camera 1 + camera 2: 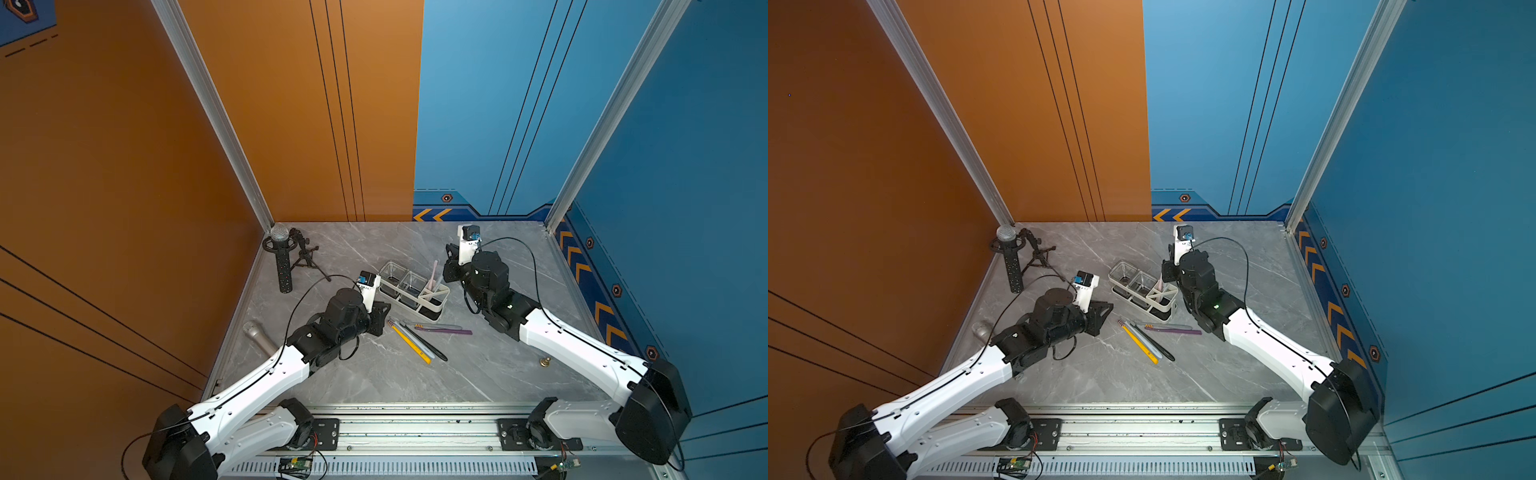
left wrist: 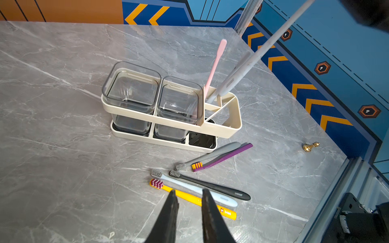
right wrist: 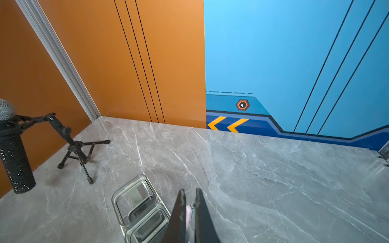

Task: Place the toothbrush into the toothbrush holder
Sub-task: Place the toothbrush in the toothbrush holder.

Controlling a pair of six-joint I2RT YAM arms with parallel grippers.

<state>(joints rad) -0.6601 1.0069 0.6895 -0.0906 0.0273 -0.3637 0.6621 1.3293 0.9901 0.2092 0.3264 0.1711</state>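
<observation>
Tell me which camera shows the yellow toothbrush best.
Left wrist: the yellow toothbrush lies close, its bristles and handle print visible, though the left gripper crosses it. Both top views show it only as a thin yellow stick. The right wrist view misses it.

1. A black microphone (image 1: 284, 266) with a silver mesh head stands upright near the far left corner of the table.
2. A black tripod stand (image 1: 306, 257) just beside it rings it with its arm.
3. A silver microphone (image 1: 259, 337) lies by the left edge.
4. A small gold chess pawn (image 1: 545, 362) stands upright on the grey marble table (image 1: 498, 374).
</observation>
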